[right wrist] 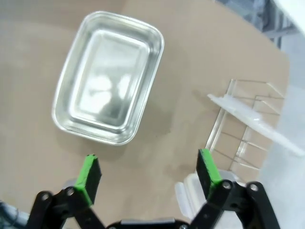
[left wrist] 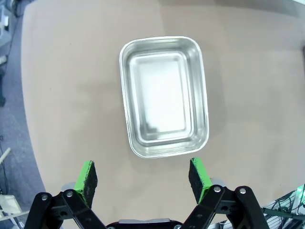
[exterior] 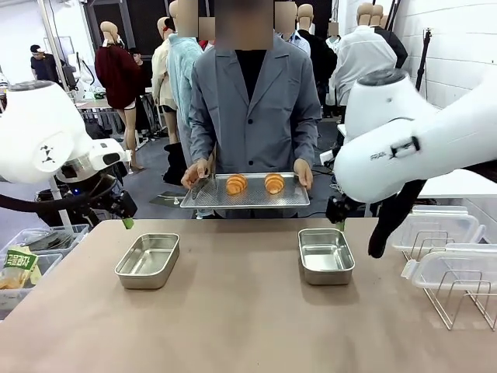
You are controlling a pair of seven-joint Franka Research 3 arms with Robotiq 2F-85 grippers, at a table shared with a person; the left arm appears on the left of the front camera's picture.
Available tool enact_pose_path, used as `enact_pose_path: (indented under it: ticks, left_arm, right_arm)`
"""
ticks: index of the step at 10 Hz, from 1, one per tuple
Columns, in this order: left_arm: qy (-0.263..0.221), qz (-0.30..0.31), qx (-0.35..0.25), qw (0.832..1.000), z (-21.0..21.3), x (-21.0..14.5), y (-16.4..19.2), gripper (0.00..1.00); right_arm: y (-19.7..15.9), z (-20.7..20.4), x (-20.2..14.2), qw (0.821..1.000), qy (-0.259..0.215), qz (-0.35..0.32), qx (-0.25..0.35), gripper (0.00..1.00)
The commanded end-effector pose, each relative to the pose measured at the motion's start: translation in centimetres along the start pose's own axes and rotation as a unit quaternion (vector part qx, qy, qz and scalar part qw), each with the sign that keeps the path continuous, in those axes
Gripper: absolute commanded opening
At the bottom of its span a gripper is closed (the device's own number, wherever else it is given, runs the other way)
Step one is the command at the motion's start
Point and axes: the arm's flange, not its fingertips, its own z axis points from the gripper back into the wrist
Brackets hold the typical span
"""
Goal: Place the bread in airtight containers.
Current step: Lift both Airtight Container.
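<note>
- Two croissants (exterior: 237,184) (exterior: 274,183) are held out on a perforated tray (exterior: 194,200) by the person, beyond the table (exterior: 233,326).
- Both steel tubs (exterior: 147,260) (exterior: 326,255) are set on the table, lidless.
- Left gripper (left wrist: 143,174) and right gripper (right wrist: 148,171) are spread wide, nothing gripped, one above each tub.

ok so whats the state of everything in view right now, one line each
left tub: empty, lid off
right tub: empty, lid off
tray: held level by the person
croissants: both on the tray, not in a tub
lids: off, propped on the wire rack
left gripper: jaws open, empty
right gripper: jaws open, empty
</note>
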Motion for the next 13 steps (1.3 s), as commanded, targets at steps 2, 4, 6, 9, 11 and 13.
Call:
enact_pose_path:
  ticks: [2,4,6,9,11,13]
  left_arm:
    - [0.03,0.014,-0.041,0.999,-2.2,2.0,0.8,1.0]
    - [0.02,0.014,-0.014,1.0,-2.2,1.0,0.5,1.0]
    - [0.029,0.02,-0.023,0.999,-3.4,1.7,0.6,1.0]
    - [0.037,0.017,-0.033,0.999,-4.8,2.8,1.1,1.0]
    - [0.058,0.021,-0.037,0.997,-6.3,3.8,1.8,1.0]
    - [0.076,0.024,-0.044,0.996,-8.4,5.0,2.3,1.0]
  right_arm:
    - [0.4,-3.2,1.1,0.998,0.038,-0.043,0.021,1.0]
    - [-0.1,-3.1,0.2,0.999,0.031,-0.018,0.011,1.0]
    - [-0.1,-4.2,0.2,0.999,0.043,-0.027,0.019,1.0]
    - [1.6,-5.5,2.6,0.996,-0.001,-0.087,0.008,1.0]
    - [1.5,-7.1,3.4,0.993,0.002,-0.109,0.033,1.0]
    - [1.6,-9.0,4.0,0.992,0.015,-0.118,0.042,1.0]
